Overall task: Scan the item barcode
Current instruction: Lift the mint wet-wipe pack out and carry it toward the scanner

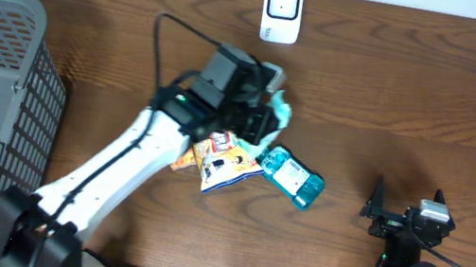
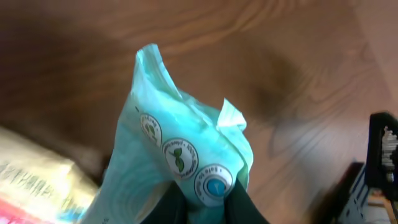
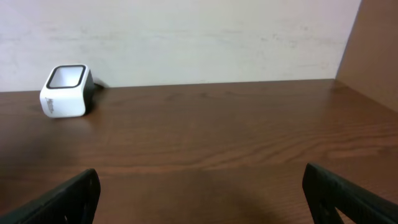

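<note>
Because the teal pouch (image 2: 177, 134) is pinched edge-only by the left pincer (image 2: 202, 200) near the scanner (image 1: 282, 10), slippage is risked.

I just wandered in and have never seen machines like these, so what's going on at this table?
The left gripper is shut on a pale green packet and holds it above the table, a little short of the white scanner at the far edge. The right gripper sits idle with its fingers wide open. A snack bag and a teal pack lie on the table, and a grey basket stands at the left.
</note>
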`<action>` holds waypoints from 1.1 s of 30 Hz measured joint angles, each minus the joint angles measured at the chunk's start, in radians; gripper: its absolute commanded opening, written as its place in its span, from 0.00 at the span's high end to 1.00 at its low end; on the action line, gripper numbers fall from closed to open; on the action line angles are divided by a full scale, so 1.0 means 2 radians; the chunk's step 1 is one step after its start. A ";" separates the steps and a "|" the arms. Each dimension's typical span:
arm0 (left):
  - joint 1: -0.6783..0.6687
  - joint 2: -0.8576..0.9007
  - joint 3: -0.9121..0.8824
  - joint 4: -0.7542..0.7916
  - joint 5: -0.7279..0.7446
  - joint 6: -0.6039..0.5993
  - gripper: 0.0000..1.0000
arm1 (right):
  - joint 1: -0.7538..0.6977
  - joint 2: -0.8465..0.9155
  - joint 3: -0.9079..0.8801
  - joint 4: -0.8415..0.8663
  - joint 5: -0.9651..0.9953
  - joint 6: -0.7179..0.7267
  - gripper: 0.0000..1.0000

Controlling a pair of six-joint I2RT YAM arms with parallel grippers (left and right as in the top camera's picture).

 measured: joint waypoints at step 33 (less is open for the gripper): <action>-0.065 0.141 0.000 0.241 -0.123 -0.238 0.15 | 0.000 0.000 0.000 0.000 0.000 0.000 0.01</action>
